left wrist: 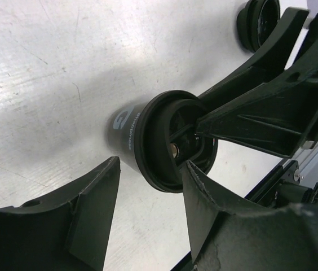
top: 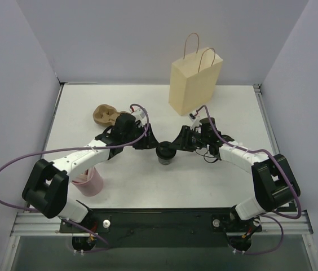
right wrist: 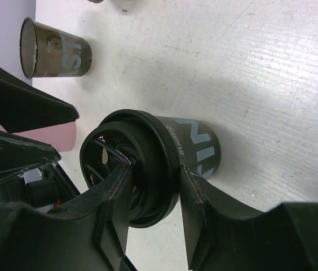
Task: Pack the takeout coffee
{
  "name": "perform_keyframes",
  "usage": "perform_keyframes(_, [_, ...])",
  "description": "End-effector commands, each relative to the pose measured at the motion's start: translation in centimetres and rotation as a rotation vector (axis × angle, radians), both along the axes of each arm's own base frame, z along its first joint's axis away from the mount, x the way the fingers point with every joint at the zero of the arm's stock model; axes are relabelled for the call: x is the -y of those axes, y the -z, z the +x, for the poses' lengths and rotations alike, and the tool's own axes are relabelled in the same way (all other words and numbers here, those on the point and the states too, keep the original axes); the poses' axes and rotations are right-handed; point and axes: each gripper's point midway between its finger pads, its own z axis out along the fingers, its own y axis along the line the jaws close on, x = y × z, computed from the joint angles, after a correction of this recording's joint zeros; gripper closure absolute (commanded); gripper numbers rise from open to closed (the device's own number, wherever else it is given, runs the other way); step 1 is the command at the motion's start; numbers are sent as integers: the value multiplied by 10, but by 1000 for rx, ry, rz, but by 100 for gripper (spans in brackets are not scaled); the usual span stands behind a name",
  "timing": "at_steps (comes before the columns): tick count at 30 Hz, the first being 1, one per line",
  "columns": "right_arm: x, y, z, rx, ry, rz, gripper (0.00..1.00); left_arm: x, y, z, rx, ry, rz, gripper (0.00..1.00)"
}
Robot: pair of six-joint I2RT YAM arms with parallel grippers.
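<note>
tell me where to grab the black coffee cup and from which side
Grip the takeout coffee by its wall just under the lid, coming in level from the side. It stands upright and round, so opposite walls suit a two-finger pinch, and the wider lid rim should stop slipping.

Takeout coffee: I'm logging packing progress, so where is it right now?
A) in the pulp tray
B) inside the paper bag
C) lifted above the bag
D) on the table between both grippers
D: the top view shows the takeout coffee standing on the table between the left gripper and right gripper, outside the paper bag.
</note>
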Motion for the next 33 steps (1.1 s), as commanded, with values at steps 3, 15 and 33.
perform_keyframes(3, [29, 55, -36, -164, -12, -199, 70, 14, 17, -3, -16, 94, 0, 41])
perform_keyframes(15, [34, 62, -36, -174, 12, -196, 71, 8, 61, -17, -86, 88, 9, 52])
perform_keyframes(33, [31, 61, -35, -164, 4, -136, 69, -22, 145, -58, -184, 10, 145, 70])
